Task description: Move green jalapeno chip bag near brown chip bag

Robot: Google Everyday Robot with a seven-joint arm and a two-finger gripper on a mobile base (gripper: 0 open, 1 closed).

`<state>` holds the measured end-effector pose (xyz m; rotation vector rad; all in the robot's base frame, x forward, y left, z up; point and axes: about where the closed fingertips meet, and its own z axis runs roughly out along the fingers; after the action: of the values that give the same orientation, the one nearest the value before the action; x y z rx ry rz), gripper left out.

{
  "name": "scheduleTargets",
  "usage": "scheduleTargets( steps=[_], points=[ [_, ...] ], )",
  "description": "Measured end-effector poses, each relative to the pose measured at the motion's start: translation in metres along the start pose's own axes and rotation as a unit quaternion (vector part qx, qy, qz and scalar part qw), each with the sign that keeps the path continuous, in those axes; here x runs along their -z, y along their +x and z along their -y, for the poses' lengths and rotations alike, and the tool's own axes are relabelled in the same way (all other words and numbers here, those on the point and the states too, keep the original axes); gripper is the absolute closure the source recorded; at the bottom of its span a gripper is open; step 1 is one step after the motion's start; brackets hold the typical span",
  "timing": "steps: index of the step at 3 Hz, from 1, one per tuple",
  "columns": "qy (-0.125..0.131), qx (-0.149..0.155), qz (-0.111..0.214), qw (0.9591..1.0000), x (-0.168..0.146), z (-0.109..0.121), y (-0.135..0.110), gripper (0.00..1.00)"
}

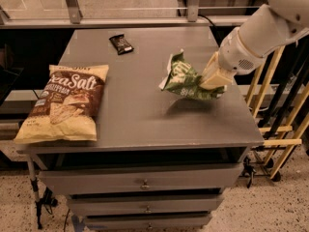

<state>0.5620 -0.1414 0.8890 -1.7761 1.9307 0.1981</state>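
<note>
The brown chip bag (65, 103), at the left of the surface (145, 117), reads "Sea Salt" in white. The green jalapeno chip bag (182, 79), its right end clamped in the pincer (214, 79), carries white lettering too small to read.

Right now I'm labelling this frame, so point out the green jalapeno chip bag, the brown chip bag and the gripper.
green jalapeno chip bag (182, 79), camera view, its green middle panel.
brown chip bag (67, 98), camera view, its brown panel.
gripper (212, 83), camera view, fingertips at the green bag's right end.
</note>
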Motion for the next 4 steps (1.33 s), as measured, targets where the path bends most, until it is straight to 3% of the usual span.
scheduleTargets(
  steps=[1, 2, 3, 4],
  points=[
    [0.025, 0.042, 0.041, 0.9979, 0.033, 0.009, -0.041, 1.00],
    [0.028, 0.046, 0.046, 0.9975, 0.036, 0.011, -0.044, 1.00],
    [0.014, 0.050, 0.052, 0.9973, 0.027, 0.008, -0.051, 1.00],
    [-0.016, 0.105, 0.077, 0.9914, 0.009, 0.004, -0.098, 1.00]
  ],
)
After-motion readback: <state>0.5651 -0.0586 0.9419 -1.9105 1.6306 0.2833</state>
